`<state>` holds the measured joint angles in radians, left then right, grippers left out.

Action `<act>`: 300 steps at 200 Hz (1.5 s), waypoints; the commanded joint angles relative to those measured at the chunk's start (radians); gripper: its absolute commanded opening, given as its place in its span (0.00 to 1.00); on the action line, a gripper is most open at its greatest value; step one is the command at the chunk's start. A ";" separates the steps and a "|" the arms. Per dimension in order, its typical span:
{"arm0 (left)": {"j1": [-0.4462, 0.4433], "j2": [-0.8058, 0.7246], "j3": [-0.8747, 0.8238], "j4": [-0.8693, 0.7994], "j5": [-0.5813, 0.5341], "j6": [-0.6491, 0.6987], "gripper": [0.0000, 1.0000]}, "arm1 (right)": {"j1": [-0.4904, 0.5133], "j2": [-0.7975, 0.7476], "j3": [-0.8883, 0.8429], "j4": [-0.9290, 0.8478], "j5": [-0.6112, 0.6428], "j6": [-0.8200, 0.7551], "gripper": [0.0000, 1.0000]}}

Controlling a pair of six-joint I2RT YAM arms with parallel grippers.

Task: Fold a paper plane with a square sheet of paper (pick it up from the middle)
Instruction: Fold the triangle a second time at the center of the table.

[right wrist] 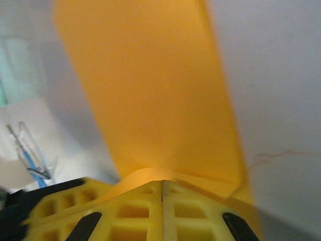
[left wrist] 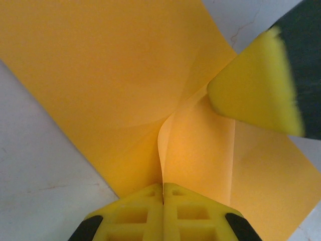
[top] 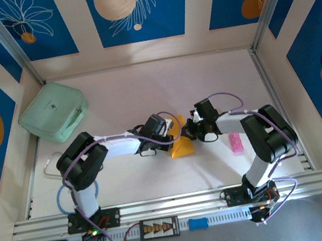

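1. Where your two arms met near the middle of the table [top: 145,92], the orange-yellow sheet of paper [top: 183,146] sat creased and partly lifted between the grippers.
2. Your left gripper [left wrist: 163,187] had its fingers pressed together, pinching a raised fold of the paper in the seam.
3. Your right gripper [right wrist: 162,182] was likewise clamped tight on the paper, which curled over one finger.
4. You had a small pink object [top: 236,143] lying beside the right arm.
5. Your mint-green case [top: 54,112] rested at the far left, well apart.
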<state>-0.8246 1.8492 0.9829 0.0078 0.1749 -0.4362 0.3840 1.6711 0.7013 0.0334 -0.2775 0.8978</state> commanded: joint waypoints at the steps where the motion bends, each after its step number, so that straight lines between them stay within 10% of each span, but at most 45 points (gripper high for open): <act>1: 0.011 0.021 0.005 -0.058 0.006 0.023 0.01 | -0.016 0.037 -0.032 -0.003 0.026 -0.002 0.00; 148: 0.013 0.024 0.000 -0.052 0.011 0.022 0.01 | -0.124 -0.056 -0.072 0.057 0.021 -0.015 0.00; 300: 0.012 0.026 0.001 -0.052 0.011 0.022 0.01 | 0.042 -0.066 -0.121 0.188 -0.082 0.081 0.00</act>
<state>-0.8246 1.8492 0.9829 0.0078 0.1753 -0.4362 0.4137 1.5951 0.5976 0.1967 -0.3336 0.9554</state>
